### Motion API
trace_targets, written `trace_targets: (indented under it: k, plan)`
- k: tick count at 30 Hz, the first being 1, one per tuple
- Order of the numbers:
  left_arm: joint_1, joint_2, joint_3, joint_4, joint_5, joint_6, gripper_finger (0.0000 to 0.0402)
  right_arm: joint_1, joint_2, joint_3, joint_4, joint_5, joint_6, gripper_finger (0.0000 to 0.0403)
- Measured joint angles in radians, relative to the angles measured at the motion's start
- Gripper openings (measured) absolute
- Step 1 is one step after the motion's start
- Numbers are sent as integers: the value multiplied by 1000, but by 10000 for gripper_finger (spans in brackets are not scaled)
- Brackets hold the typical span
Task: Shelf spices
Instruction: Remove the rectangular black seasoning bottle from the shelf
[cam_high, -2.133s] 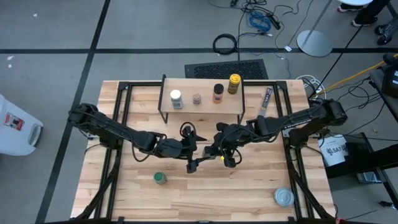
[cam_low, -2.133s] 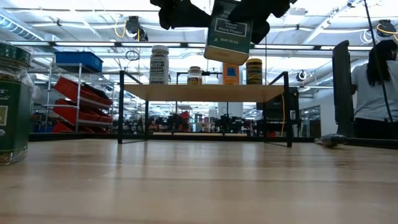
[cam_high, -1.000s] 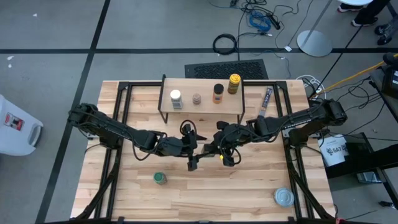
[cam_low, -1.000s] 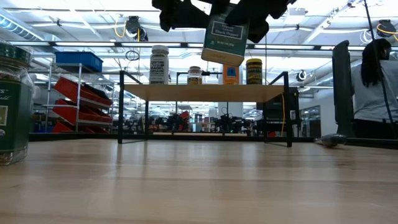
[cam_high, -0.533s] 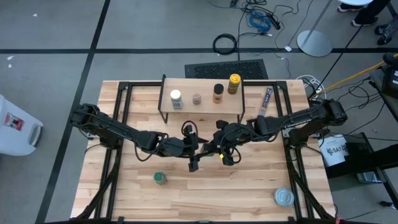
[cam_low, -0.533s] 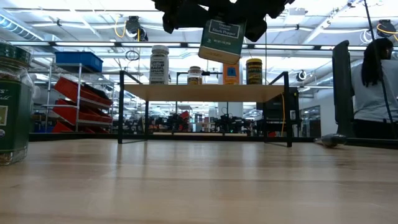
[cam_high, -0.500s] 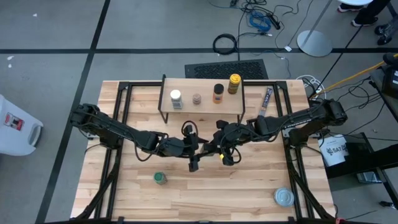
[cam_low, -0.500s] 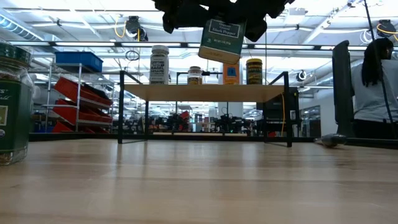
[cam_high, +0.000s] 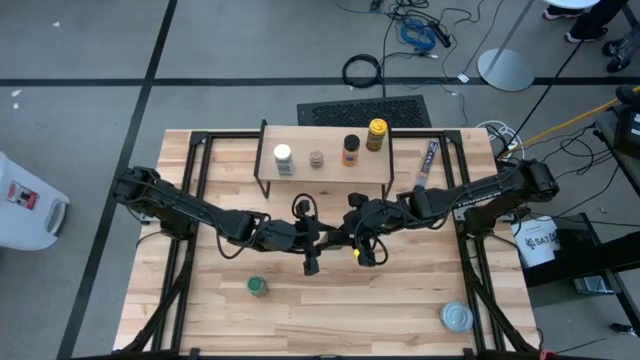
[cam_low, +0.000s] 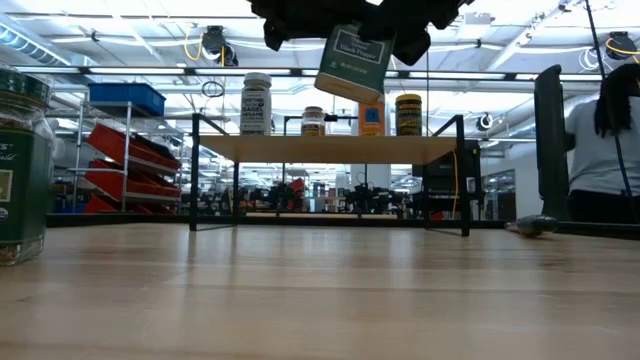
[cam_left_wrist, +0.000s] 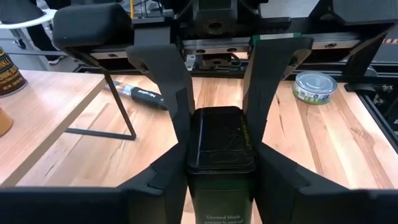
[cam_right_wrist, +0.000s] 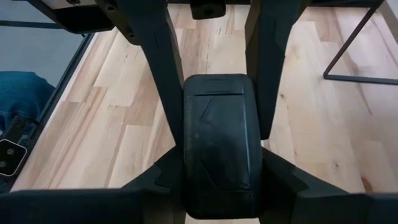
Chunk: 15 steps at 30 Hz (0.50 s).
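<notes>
A dark square tin (cam_low: 352, 62) of black pepper hangs tilted high over the table's middle. My left gripper (cam_high: 320, 243) and my right gripper (cam_high: 349, 243) meet there, both shut on it. The shelf (cam_high: 322, 176) stands at the far middle. On its plank top stand a white-lidded jar (cam_high: 283, 156), a small brownish jar (cam_high: 317, 158), an orange jar (cam_high: 350, 150) and a yellow-lidded jar (cam_high: 376, 133). A green-lidded jar (cam_high: 258, 287) stands on the table near the front left. My left gripper pinches the tin's two opposite sides (cam_left_wrist: 189, 177) between its two fingers, just below the lid. It comes nearly level from the table's left. The tin hangs tilted, clear of the table. My right gripper pinches the same two sides at the lid end (cam_right_wrist: 184, 168), one finger on each. It comes from the table's right, slanting down. Its fingers (cam_left_wrist: 261, 93) reach the tin from the side opposite my left gripper.
A flat round silver tin (cam_high: 456, 317) lies at the front right. A long dark packet (cam_high: 428, 163) lies right of the shelf. Black frame rails (cam_high: 190, 200) run along both table sides. A person (cam_low: 600, 140) stands beyond the table's far right.
My left gripper's fingers have closed in on the tin that my right gripper holds. The tin has tipped a little further and its lower end has risen slightly. Both arms have stayed in place.
</notes>
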Motion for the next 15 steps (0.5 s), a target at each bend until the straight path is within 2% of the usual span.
trace_targets:
  k: [9,15]
  plan:
    - [0,0,0,2,0,5,144,0,0,0,1,4,1,129]
    - [-1,0,0,0,-3,5,144,7,0,0,-1,14,24,174]
